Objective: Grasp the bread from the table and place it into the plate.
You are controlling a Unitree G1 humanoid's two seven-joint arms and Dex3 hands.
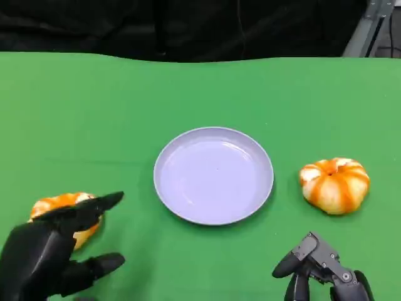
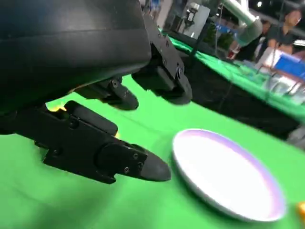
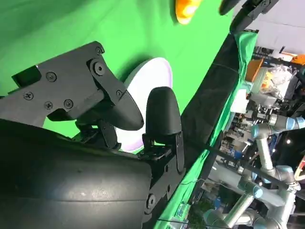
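Note:
Two round orange-and-white breads lie on the green table. The left bread sits partly under my left hand, whose fingers are spread over and beside it without closing on it; a sliver of it peeks between those fingers. The right bread lies to the right of the lilac plate, untouched. My right hand hovers low at the table's front, short of that bread, fingers closed and holding nothing. The plate has nothing in it.
The green table ends at a dark backdrop behind. In the right wrist view the left bread lies far beyond the plate. Other robot arms and cluttered tables stand past the table's edge.

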